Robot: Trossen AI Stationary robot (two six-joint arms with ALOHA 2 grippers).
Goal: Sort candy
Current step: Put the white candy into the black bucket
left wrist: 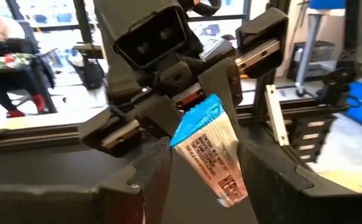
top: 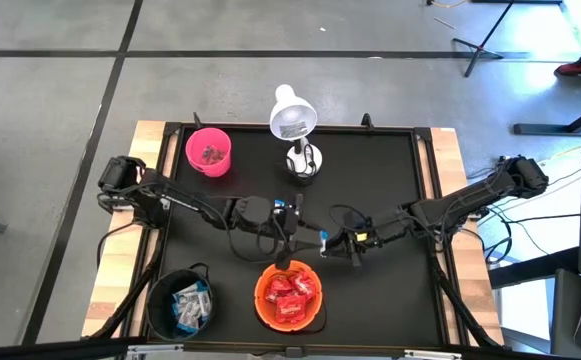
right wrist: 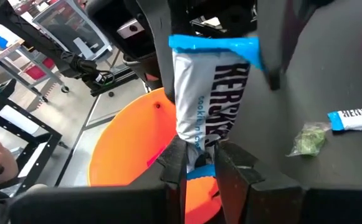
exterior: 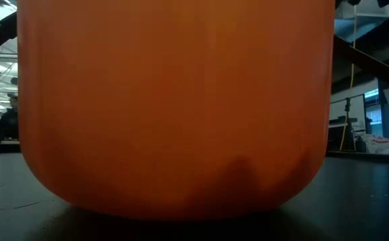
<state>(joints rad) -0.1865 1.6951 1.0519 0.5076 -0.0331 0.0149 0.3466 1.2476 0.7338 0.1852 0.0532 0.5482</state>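
High view: both arms reach in from the sides and meet mid-counter point(top: 390, 180), just behind the orange bowl point(top: 289, 297); the left hand point(top: 292, 226) and right hand point(top: 332, 242) sit close together with a blue-and-white candy bar point(top: 322, 240) between them, too small here to tell its axis; orange bowl holds red candy point(top: 292, 290), the black bowl point(top: 180, 302) holds blue-and-white pieces point(top: 191, 303), the pink cup point(top: 209, 152) has a few dark pinkish bits; a white lamp point(top: 295, 125) stands by the cup.

Low view: just the orange bowl's wall filling most of the view.

Left wrist view: the bar runs lengthwise, tilted, between the left hand's wide-spread fingers point(left wrist: 152, 171), which aren't gripping it; the right hand beyond has its blue end.

Right wrist view: the right hand's fingers point(right wrist: 230, 165) are pinched on the bar's near end; its long axis points straight away from them; another bar point(right wrist: 355, 118) and a green scrap point(right wrist: 306, 140) lie on the counter.
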